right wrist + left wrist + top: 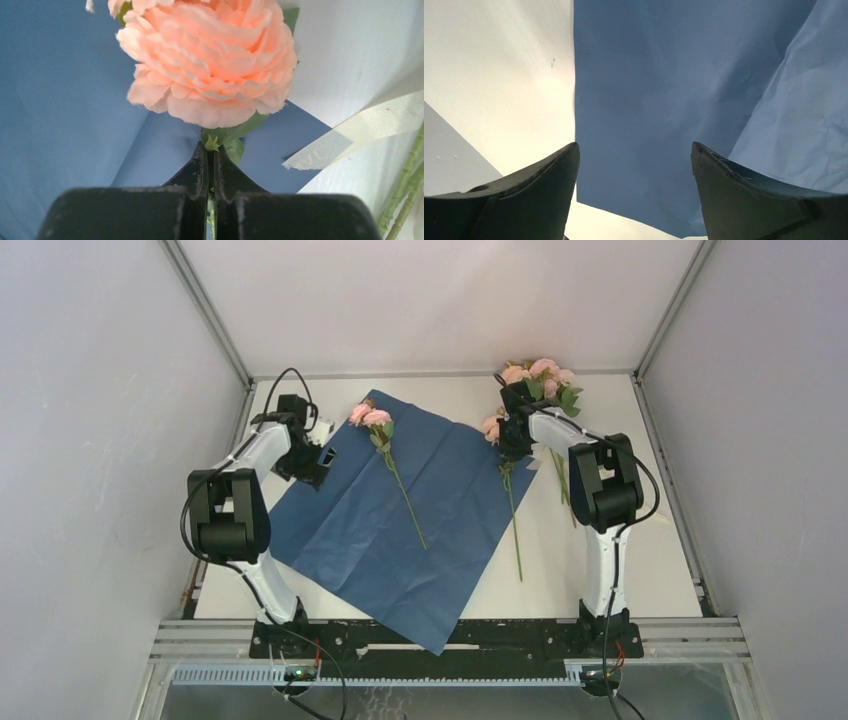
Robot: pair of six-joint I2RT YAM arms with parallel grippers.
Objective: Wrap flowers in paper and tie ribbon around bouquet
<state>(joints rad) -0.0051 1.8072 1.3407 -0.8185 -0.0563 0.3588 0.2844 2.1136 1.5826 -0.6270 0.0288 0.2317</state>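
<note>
Blue paper (400, 530) lies flat on the counter (640, 570), one pink flower (385, 455) across its middle. At the paper's right edge the right pincer (210, 150) is clenched on the stem of a peach flower (210, 65), just below the bloom. Better to carry it low and lay it beside the first, stems parallel. The left pincer (634, 165) hangs released over the paper's left edge; the ribbon (350, 132) lies just off its right edge.

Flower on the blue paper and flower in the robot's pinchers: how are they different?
The pink flower lies loose on the blue paper, nothing touching it; the peach flower is pinched just under its bloom by the right gripper. The pink flower rests mid-sheet; the peach flower is at the sheet's right edge. Both have long thin green stems.
</note>
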